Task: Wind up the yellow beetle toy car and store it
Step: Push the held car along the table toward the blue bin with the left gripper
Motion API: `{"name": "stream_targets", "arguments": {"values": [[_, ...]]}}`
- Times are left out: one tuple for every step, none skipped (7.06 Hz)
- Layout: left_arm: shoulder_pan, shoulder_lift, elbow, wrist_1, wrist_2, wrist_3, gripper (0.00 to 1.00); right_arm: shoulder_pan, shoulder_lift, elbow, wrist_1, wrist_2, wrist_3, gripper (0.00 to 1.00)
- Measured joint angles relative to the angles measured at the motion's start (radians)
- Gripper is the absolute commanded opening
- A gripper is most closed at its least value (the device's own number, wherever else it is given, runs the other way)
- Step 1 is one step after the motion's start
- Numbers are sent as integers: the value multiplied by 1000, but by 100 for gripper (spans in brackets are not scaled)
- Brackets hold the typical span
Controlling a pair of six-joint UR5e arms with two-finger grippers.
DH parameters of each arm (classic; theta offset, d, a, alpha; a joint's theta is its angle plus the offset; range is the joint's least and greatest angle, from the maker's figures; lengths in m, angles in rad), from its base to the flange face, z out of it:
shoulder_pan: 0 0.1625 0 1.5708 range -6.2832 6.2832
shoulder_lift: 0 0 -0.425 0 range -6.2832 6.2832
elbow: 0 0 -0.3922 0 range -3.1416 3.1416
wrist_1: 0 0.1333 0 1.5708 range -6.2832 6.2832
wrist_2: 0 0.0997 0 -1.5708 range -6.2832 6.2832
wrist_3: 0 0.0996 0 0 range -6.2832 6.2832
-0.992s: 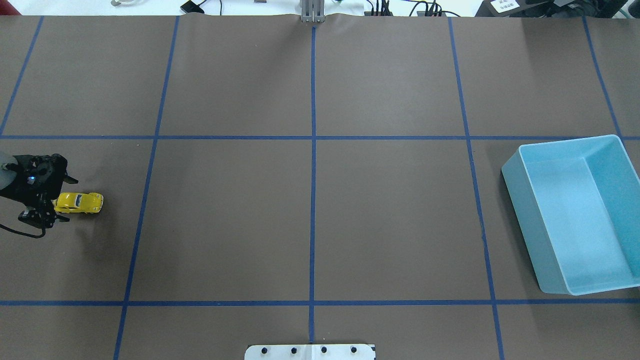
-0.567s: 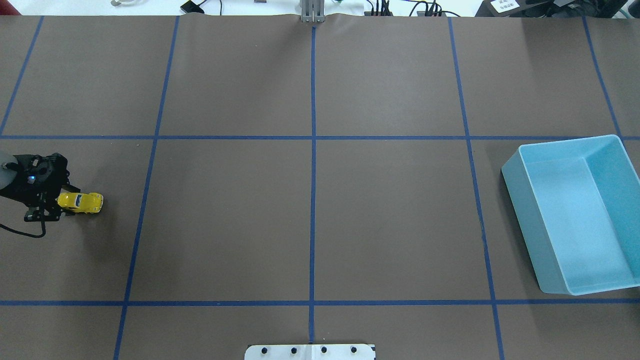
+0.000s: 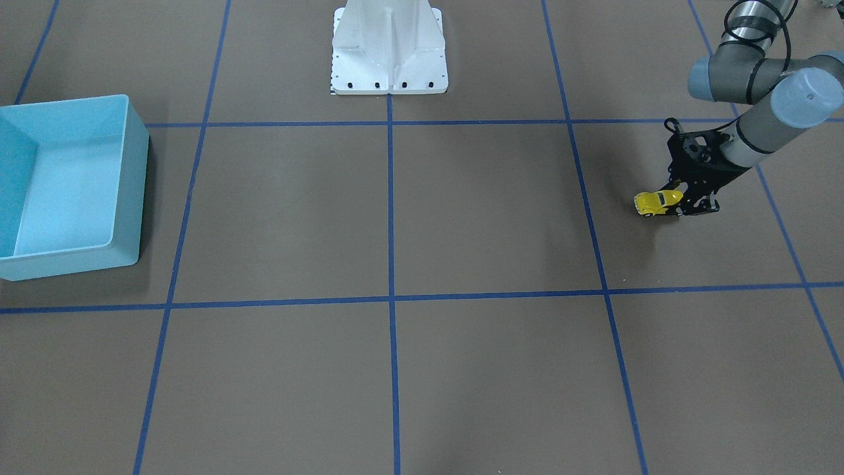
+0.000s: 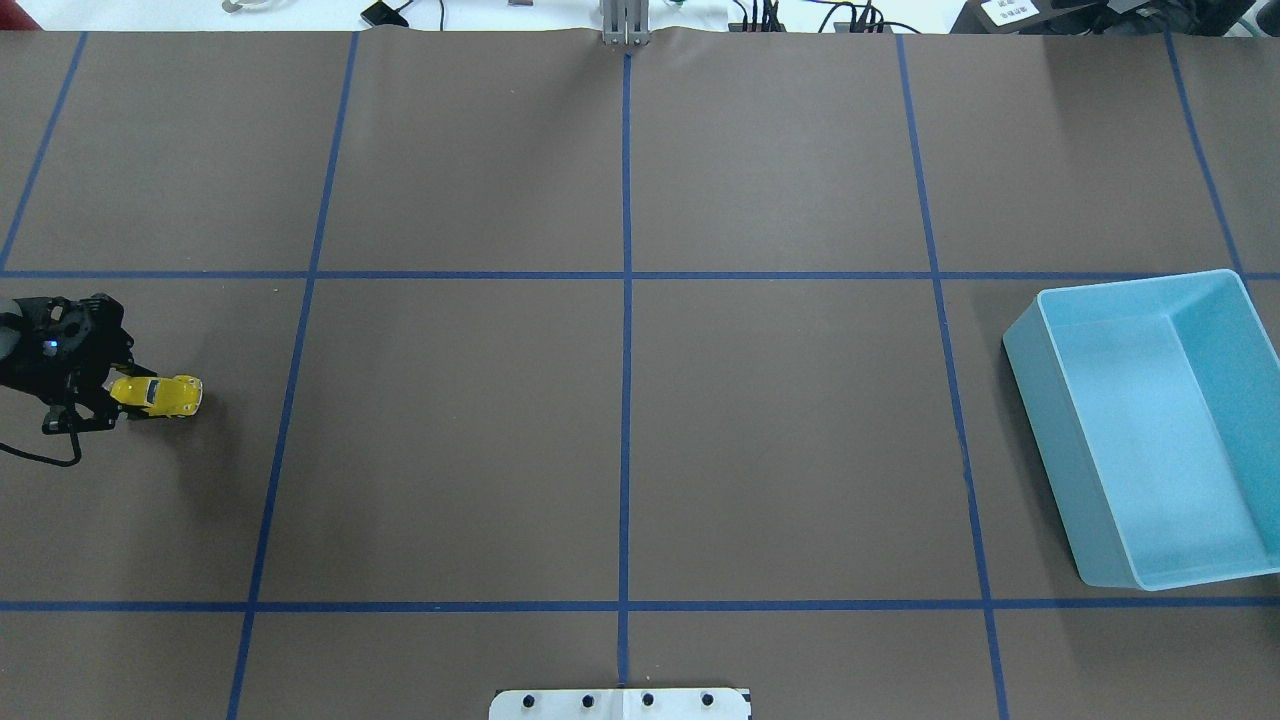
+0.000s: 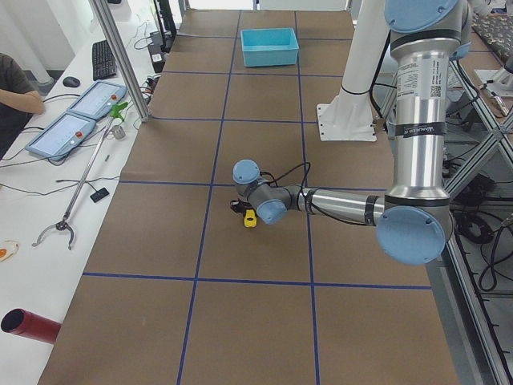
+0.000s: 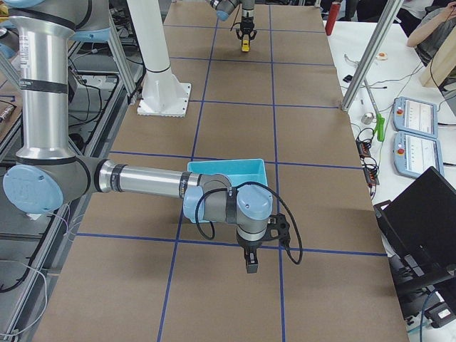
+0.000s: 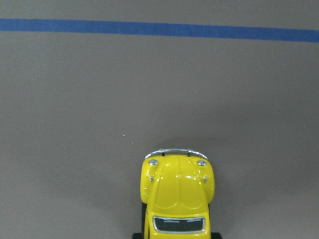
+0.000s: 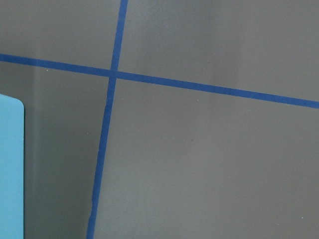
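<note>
Just ahead of my left gripper (image 4: 112,398), which pinches its tail, the yellow car (image 4: 160,395) points away; I judge winding is underway, so next I drag it backward, pressed down.

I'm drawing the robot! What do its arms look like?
The left arm and right arm are shiny silver tubes with grey round joints and light-blue caps. The left arm has a white label with black print. The left end effector and right end effector are black, each with a looping black cable.
</note>
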Motion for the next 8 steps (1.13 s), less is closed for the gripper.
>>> {"name": "stream_targets", "arguments": {"values": [[-16,-12,-9,-2,-14,-1,13,0,0,0,0,0,0,100],[-23,-24,-14,-5,-34,-7,12,0,0,0,0,0,0,100],[-24,-40,-15,-21,-58,-11,8,0,0,0,0,0,0,100],[-23,-55,-14,-49,-73,-13,8,0,0,0,0,0,0,100],[-19,-71,-12,-74,-80,-13,8,0,0,0,0,0,0,100],[-17,-96,-1,-85,-82,-10,11,0,0,0,0,0,0,100],[-14,-132,16,-89,-81,-8,8,0,0,0,0,0,0,100],[-1,-165,26,-90,-78,-9,7,0,0,0,0,0,-1,100]]}}
